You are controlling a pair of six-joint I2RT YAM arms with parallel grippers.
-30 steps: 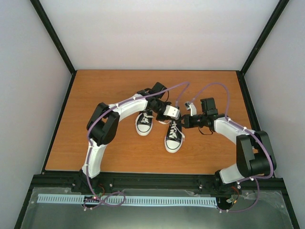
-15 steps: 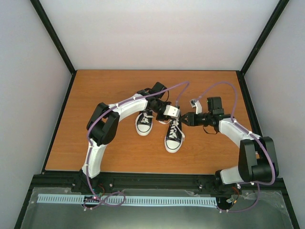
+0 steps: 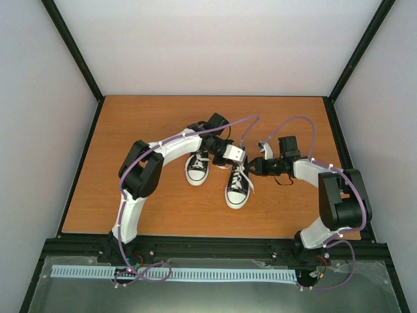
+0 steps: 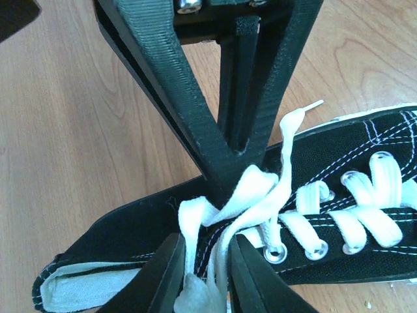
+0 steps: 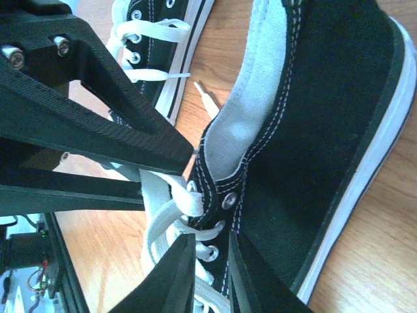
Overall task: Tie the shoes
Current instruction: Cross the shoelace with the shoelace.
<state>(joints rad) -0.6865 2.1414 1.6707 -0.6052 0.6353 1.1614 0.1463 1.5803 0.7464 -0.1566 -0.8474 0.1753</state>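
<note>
The shoes stood side by side near the middle of the wood-grain table [image 3: 130, 130], toes toward the arm bases. The left sneaker [image 3: 197, 169] sat a little farther back and the right sneaker [image 3: 238, 189] nearer. Both were black canvas with white rubber toe caps and soles. Both arms curved in over the right sneaker's heel end, their grippers almost meeting above its opening.

The left gripper [image 4: 207, 244] had its black fingers [image 4: 166, 274] drawn close. Flat woven white laces [image 4: 260, 195] were bunched in the narrow gap between them, so it was pinching those strands. The right gripper [image 5: 212, 238] showed only a slim gap. Its fingers [image 5: 172, 274] straddled the eyelet edge and a lace loop, and I could not tell whether anything was clamped.

Only the left wrist view showed the right gripper's finely ridged, tapered fingers converging to a point at the lace crossing. It also showed a loose lace end [image 4: 303, 112] sticking up and metal-ringed eyelets [image 4: 318, 248] beside white contrast stitching. The right wrist view showed the pale fabric lining [image 5: 260, 85] inside the collar and the smooth white sole wall [image 5: 374, 150]. The left sneaker's laced front lay just beside it there. Only the top view showed both shoes whole, with purple cables [image 3: 195, 134] along the arms.
</note>
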